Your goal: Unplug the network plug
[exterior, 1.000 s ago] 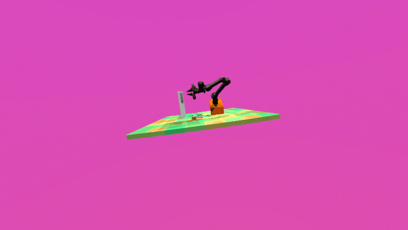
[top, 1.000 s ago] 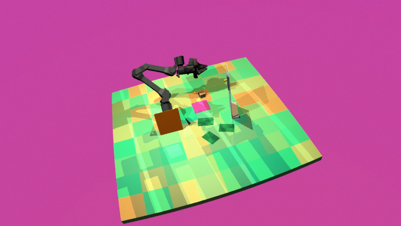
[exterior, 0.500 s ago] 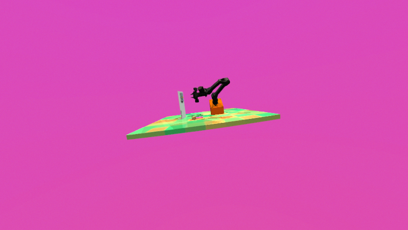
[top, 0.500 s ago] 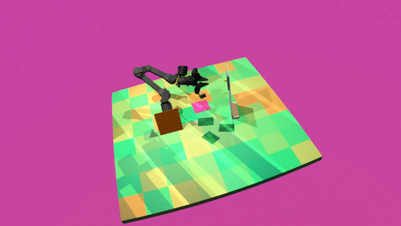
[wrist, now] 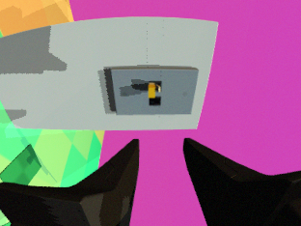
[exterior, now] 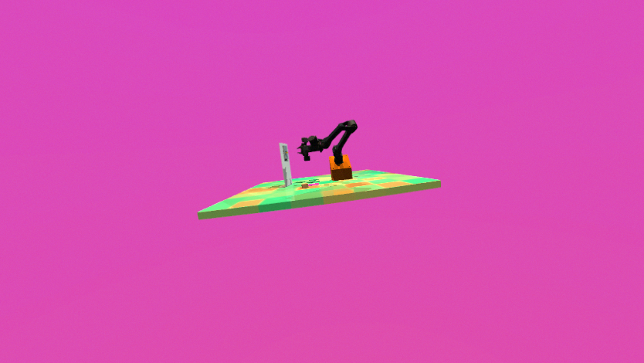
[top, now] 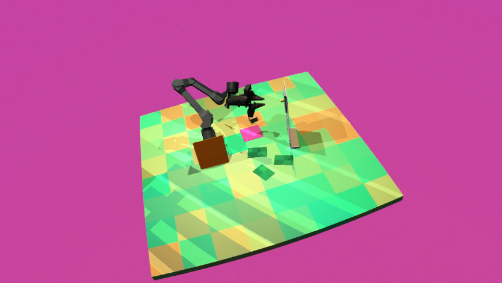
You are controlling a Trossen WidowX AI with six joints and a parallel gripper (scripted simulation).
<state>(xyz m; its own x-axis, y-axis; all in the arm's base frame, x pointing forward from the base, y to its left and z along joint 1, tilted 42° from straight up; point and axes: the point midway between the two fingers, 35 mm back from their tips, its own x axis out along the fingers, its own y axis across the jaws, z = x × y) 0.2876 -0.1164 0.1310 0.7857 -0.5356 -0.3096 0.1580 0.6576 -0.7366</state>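
Note:
The upright grey panel (top: 288,123) (exterior: 284,173) (wrist: 82,106) carries a blue-grey socket plate (wrist: 176,97). The yellow plug (top: 282,100) (wrist: 151,90) sits in the plate's dark opening; its thin tab cannot be told apart. My gripper (top: 263,101) (exterior: 299,149) (wrist: 161,144) is open and empty, its fingers partly apart. It points at the panel from the robot's side, at about the plug's height, with a clear gap before the plug. In the wrist view the plug appears above the fingertips, a little left of midway. The marked pink square (top: 251,133) (exterior: 313,184) lies on the table.
A small block (top: 253,120) (exterior: 304,185) stands beside the square, below the gripper. Three flat green pieces (top: 257,152) (top: 283,159) (top: 263,172) lie on the near side of the square and panel. The arm stands on an orange-brown base (top: 210,152) (exterior: 340,173).

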